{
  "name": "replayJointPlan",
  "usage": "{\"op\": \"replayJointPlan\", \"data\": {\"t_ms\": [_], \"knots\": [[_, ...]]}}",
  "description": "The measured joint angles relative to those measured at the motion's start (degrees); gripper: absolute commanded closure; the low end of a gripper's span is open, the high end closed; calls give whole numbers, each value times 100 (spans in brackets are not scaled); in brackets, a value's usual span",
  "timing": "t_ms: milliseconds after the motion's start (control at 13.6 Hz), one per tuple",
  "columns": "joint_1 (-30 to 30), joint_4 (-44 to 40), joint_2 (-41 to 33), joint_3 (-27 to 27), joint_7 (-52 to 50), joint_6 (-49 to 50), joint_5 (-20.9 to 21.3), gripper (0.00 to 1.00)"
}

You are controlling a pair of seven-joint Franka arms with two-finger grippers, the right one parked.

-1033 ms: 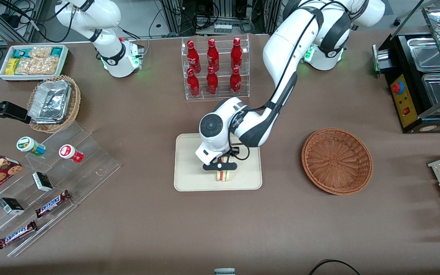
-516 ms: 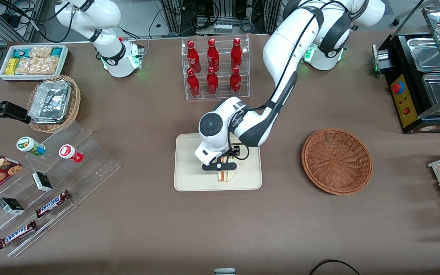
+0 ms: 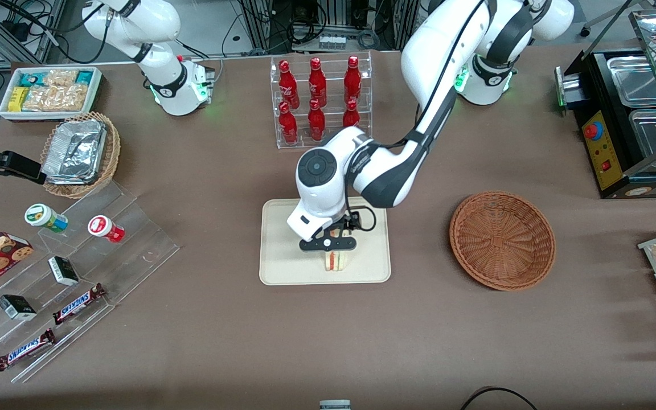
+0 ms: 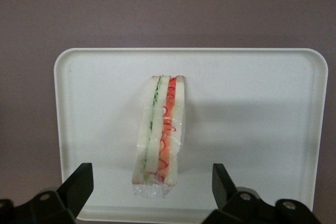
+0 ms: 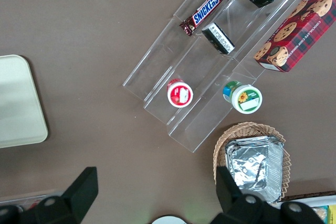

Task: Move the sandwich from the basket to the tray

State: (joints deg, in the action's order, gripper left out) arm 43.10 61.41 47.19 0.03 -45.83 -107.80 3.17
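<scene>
Now sandwich (image 4: 160, 132) on tray (image 4: 252, 108), standing on edge; gripper (image 4: 152, 187) above, fingers spread, nothing held.

The front view looks down over the whole table; the left wrist view, close above, shares the tray (image 3: 282, 267) (image 4: 252, 108).

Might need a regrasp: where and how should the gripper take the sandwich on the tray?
Probably from straight above, closing across the two flat bread faces at mid-length. The sandwich stands on edge on the tray, filling stripes facing up, so the broad faces are free. The gripper is open and above it, one finger to each side.
</scene>
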Motion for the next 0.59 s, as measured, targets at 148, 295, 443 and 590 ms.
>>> {"op": "replayJointPlan", "data": {"t_ms": [148, 295, 443, 590], "knots": [[-43, -6, -229, 199, 0, 282, -3, 0], [-339, -6, -464, 258, 41, 433, -70, 0], [-739, 54, -674, 261, 324, 545, -143, 0], [-1086, 373, -962, 265, 691, 591, -186, 0]]}}
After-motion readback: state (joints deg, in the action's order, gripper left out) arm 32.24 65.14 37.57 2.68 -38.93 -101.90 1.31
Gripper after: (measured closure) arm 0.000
